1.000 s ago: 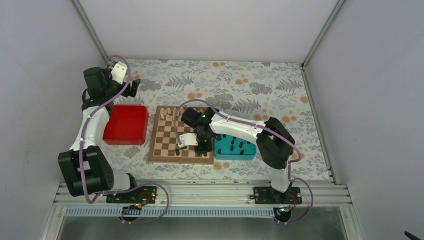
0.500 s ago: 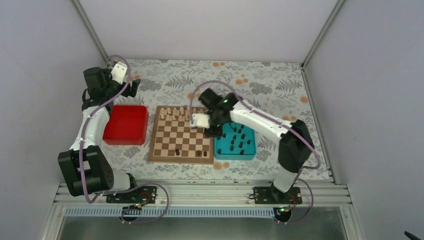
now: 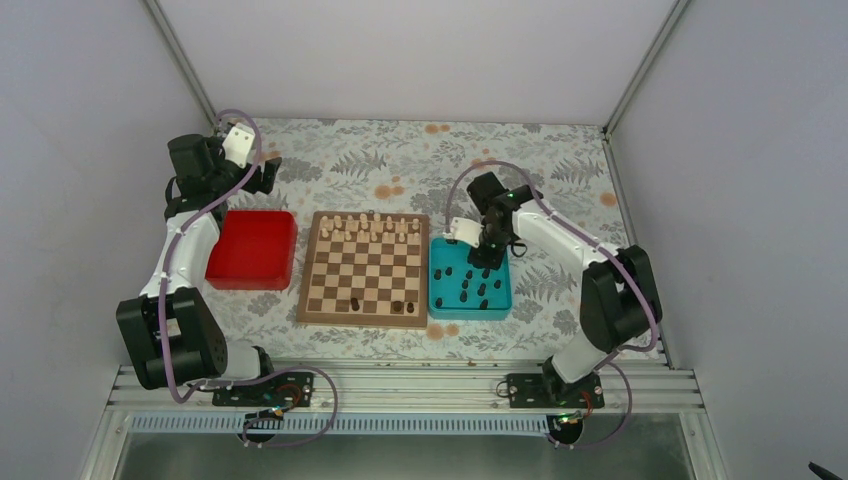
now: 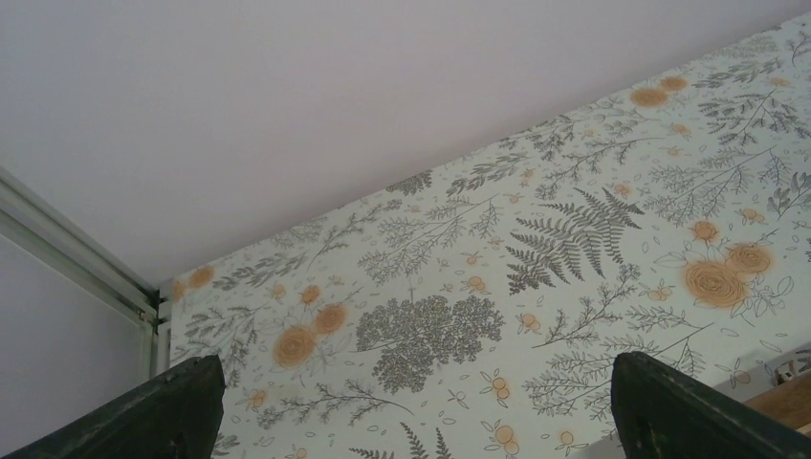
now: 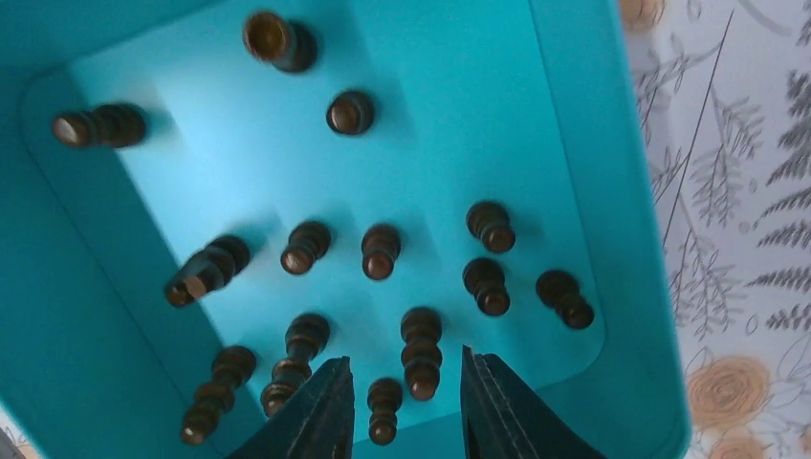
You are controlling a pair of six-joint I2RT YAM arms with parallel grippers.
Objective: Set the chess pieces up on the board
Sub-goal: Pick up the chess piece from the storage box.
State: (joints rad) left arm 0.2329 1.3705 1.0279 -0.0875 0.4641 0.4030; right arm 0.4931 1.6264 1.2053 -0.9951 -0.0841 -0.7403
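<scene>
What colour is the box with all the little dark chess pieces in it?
It is teal, a blue-green; the tray shows best in the right wrist view.

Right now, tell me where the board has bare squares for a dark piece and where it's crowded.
Bare: the middle rows of the board, between the cream pieces at the far edge and a few dark chess pieces by the near edge. Crowded: those far rows and the teal tray, where the right gripper hovers.

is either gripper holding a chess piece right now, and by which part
Nothing is held. The right gripper hangs open above the chess pieces in the teal tray; the left gripper is open over the table.
</scene>
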